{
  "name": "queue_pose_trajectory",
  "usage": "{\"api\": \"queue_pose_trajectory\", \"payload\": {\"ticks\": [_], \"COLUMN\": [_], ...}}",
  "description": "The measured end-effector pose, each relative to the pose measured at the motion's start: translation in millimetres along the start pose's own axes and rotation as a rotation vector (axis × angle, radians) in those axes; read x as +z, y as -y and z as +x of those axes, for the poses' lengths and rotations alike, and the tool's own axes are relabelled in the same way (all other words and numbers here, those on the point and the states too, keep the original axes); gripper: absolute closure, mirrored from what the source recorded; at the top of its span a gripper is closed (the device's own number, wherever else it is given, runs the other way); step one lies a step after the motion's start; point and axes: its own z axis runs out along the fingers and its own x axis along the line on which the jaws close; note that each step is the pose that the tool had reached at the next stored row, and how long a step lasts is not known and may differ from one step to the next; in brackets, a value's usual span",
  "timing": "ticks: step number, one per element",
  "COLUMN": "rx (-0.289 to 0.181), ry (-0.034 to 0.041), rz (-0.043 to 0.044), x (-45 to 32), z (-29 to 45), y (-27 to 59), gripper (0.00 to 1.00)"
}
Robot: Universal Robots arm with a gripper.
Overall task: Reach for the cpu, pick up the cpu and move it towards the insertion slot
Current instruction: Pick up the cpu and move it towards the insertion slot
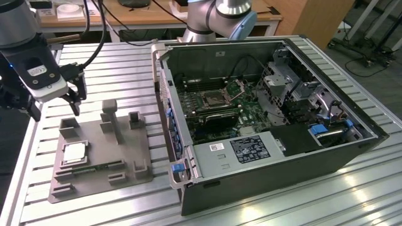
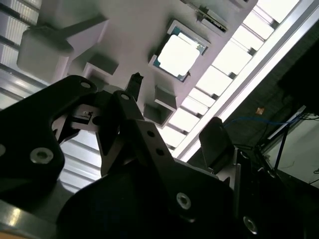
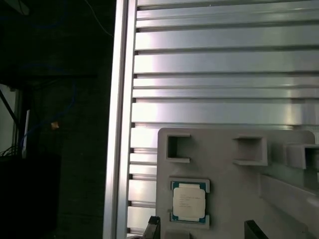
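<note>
Gripper [image 1: 56,109] at upper left of the exterior view, jaws spread wide, holding nothing, well clear of the cpu [image 1: 74,153]. Cpu lies flat in a square recess of the grey tray [image 1: 100,150], lower left of frame. Insertion slot [image 1: 212,99] sits mid-frame on the green motherboard, well apart. Best approach, as I judge it: centre over the chip, descend square, close on opposite edges, lift level. Fingertips [image 3: 153,230] cut off by the first wrist view's frame edge; slot interior too dark to read.
</note>
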Motion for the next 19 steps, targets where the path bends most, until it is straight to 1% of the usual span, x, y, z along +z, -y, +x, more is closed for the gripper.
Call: {"api": "queue_pose_trajectory", "payload": {"ticks": [9,13,16,19], "rx": [0.0,0.0,0.0,0.0], "ry": [0.0,0.0001,0.0001,0.0004], "rz": [-0.0038,-0.0072,-0.013,-0.0223], "x": [16.1,23.4,28.0,31.8], "z": [0.0,0.1,0.2,0.4], "y": [3.7,6.3,7.9,9.1], "gripper": [0.27,0.27,0.27,0.27]}}
